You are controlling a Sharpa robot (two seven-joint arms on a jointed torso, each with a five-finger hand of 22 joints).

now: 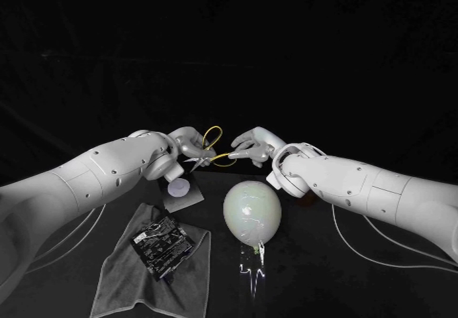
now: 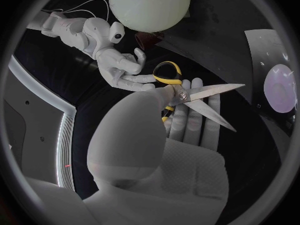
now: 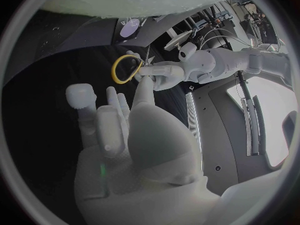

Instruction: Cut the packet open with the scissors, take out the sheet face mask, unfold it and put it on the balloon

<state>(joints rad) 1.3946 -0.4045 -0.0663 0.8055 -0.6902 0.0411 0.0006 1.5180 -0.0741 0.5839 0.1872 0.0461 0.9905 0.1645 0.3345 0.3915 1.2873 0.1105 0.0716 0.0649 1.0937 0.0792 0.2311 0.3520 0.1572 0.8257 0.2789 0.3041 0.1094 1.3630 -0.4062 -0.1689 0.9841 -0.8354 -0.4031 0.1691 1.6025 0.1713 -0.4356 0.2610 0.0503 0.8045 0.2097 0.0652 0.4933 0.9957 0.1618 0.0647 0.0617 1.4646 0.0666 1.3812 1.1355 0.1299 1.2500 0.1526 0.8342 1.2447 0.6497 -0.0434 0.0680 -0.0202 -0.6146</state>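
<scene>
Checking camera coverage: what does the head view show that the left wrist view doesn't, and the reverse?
Head view: the packet lying on a grey cloth. Left wrist view: the scissors' blades clearly spread apart. Both: the balloon, the left hand holding the scissors, the right hand touching their handle.

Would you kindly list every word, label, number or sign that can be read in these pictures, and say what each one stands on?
No text here can actually be read.
Packet on the grey cloth: pale print on its dark face, too small to read.
Scissors: no legible mark on the blades or the yellow handles.
Balloon: no lettering visible.
</scene>
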